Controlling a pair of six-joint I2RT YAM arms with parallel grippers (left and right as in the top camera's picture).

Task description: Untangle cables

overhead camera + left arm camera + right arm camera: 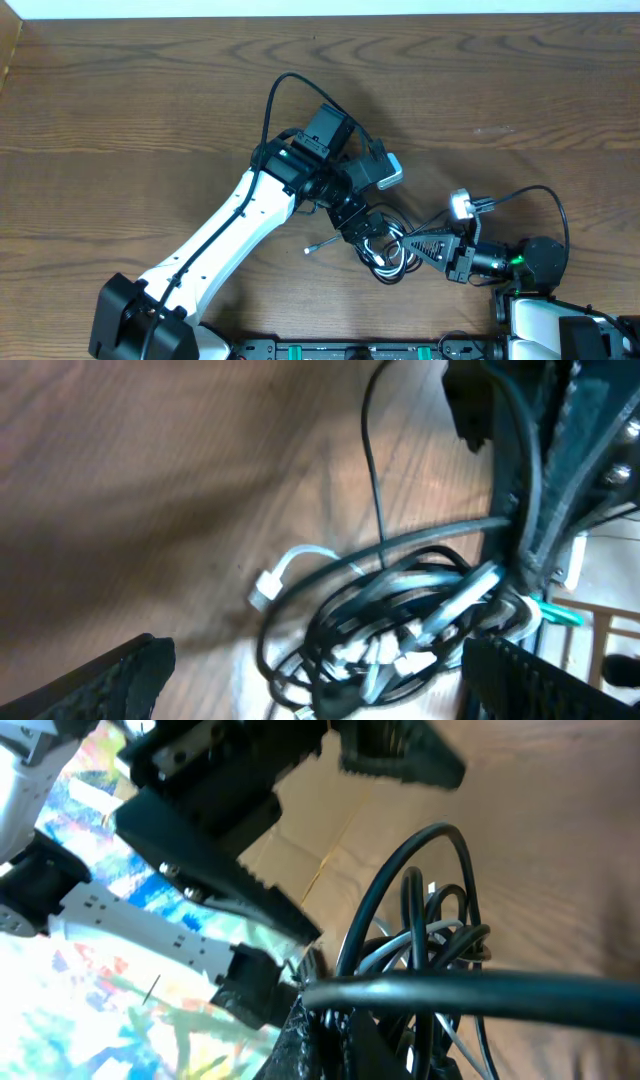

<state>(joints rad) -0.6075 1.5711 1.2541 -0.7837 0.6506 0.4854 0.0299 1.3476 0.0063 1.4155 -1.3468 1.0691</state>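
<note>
The cables (388, 256) lie as a small tangled bundle of thin black and white cords on the wooden table, low and right of centre. One thin end (312, 248) sticks out to the left. My left gripper (374, 238) hangs open right over the bundle. In the left wrist view the cables (390, 630) and a short white cord with a plug (268, 588) sit between the spread fingers (135, 672). My right gripper (407, 246) comes in from the right and is shut on the bundle's edge. In the right wrist view black loops (420, 920) rise out of the closed gripper (326, 1008).
The left arm's white link (225, 235) crosses the table diagonally from the bottom left. The right arm's base and wires (540, 258) sit at the bottom right. Bare wood (150, 90) stretches to the far and left edges.
</note>
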